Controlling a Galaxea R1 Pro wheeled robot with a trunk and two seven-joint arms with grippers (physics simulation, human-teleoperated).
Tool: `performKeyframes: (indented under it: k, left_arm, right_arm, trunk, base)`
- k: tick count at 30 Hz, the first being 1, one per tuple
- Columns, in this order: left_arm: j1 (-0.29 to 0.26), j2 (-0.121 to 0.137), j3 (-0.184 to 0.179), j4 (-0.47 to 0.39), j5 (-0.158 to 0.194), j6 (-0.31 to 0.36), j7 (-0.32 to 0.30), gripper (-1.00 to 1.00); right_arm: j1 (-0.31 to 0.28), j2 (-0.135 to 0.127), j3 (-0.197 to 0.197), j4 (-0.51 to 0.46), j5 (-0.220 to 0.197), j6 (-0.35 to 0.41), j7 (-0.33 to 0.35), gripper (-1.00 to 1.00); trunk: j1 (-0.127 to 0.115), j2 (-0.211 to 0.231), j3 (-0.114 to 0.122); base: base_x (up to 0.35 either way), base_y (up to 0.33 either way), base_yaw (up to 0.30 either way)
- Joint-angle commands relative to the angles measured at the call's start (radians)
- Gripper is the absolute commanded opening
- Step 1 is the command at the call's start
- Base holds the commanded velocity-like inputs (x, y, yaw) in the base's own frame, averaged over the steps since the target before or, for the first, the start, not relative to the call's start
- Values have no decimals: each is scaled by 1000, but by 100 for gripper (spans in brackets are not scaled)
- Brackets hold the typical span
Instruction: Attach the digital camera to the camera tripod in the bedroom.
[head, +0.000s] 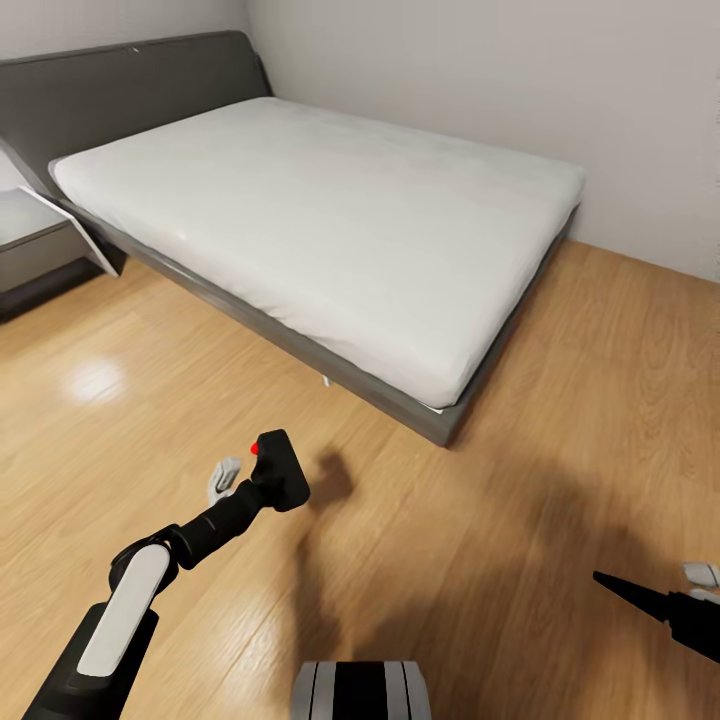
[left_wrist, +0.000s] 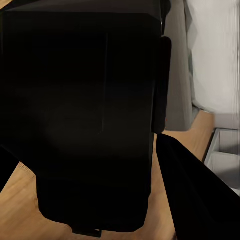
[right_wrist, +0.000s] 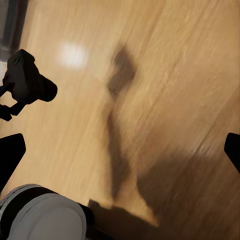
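The digital camera (head: 282, 468), black with a red button on its top corner, hangs over the wood floor in front of the bed. My left gripper (head: 262, 490) is shut on it. In the left wrist view the camera's dark body (left_wrist: 85, 125) sits right against the lens, with one black finger (left_wrist: 200, 195) beside it. The right wrist view catches the camera (right_wrist: 27, 77) from afar. My right gripper (head: 650, 588) is low at the right, open (right_wrist: 120, 152) and holding nothing. The camera tripod is out of view.
A grey-framed bed (head: 440, 425) with a white mattress (head: 330, 210) fills the far half of the bedroom, one corner jutting toward me. A white and grey bedside unit (head: 40, 240) stands at the left. Light plank floor (head: 560, 420) spreads to the right of the bed. My base (head: 360, 690) shows below.
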Motion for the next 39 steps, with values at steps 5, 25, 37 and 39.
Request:
performKeyframes:
  k: [5,25,37,39]
  left_arm:
    - [0,0,0,0,2,3,-1,-100]
    - [0,-1,-1,16,3,3,-4,-100]
    - [0,-1,0,17,2,3,4,-100]
    - [0,-1,0,17,2,3,5,-100]
  right_arm:
    - [0,1,0,0,-2,6,2,100]
    - [0,0,2,-1,-2,7,1,100]
    - [0,0,4,-1,-2,7,0,100]
    - [0,1,4,-1,-2,7,0,100]
  trunk:
    - [-2,1,19]
    - [-11,6,96]
    - [-17,8,143]
    - [-18,9,150]
  base:
    - [0,0,0]
    - [0,0,0]
    - [0,0,0]
    - [0,0,0]
